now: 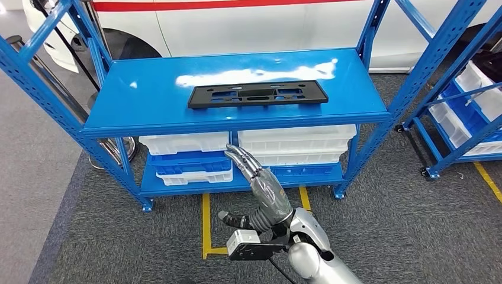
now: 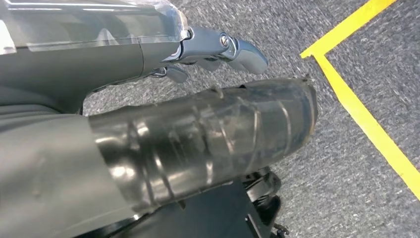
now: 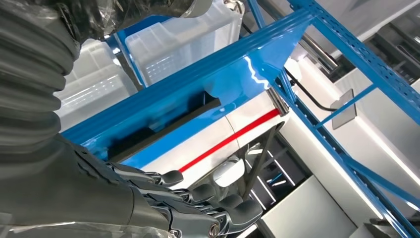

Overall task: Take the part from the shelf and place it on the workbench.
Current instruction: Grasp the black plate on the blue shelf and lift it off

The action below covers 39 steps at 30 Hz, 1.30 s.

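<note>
On the blue shelf (image 1: pixel 148 94) the black part (image 1: pixel 258 94) lies flat, untouched. The right hand (image 1: pixel 260 189) is raised in front of the shelf, above its edge, fingers spread and empty. It should probably move forward first, then grasp the part's near long side. The left hand (image 2: pixel 218 49) holds nothing; whether its fingers are curled is unclear.

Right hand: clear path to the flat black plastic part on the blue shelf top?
Probably yes. The right hand is raised in front of the blue shelf, open, above shelf-top level. The flat black plastic part lies alone there, nothing between them.
</note>
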Each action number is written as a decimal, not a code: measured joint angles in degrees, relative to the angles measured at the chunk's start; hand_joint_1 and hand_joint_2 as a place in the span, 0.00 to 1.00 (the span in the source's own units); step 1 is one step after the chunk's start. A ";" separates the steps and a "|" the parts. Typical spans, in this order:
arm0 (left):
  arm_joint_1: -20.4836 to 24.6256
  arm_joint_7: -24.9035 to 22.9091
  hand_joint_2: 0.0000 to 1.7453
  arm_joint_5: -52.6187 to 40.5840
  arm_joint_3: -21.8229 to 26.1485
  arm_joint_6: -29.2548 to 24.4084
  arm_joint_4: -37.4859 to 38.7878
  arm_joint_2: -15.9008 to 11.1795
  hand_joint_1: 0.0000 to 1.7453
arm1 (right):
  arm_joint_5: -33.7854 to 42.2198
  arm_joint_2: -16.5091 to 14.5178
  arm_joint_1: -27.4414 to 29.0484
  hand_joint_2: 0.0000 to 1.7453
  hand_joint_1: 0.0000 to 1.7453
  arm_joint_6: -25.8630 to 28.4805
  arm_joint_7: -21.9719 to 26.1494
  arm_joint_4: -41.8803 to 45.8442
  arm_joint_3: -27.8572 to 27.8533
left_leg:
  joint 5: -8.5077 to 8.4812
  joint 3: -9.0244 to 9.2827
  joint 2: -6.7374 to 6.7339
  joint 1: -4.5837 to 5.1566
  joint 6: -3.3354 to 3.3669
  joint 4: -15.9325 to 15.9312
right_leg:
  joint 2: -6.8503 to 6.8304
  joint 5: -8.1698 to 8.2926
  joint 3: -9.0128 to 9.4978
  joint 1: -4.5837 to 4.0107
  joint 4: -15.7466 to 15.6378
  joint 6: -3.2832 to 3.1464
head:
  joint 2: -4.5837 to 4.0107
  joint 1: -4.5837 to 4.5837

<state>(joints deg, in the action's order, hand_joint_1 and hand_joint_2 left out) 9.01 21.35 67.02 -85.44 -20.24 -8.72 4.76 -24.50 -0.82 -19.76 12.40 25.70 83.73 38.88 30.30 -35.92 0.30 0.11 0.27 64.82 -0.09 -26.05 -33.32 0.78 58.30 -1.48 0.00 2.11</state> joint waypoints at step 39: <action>0.34 -0.49 0.00 -0.13 -1.41 0.20 0.16 -0.03 0.00 | -0.57 0.56 1.42 1.00 0.00 0.27 -0.02 0.20 -1.47 | -3.88 2.38 -0.02 -2.06 -2.77 -4.90 | -0.05 -0.63 -0.05 1.27 0.85 1.81 | 0.00 -0.66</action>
<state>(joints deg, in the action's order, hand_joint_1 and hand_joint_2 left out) 9.36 20.86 66.89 -86.85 -20.04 -8.56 4.73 -25.07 -0.26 -18.34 12.68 25.68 83.93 37.41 26.43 -33.53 0.28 -1.95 -2.50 59.91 -0.14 -26.68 -33.37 2.05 59.16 0.34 0.00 1.45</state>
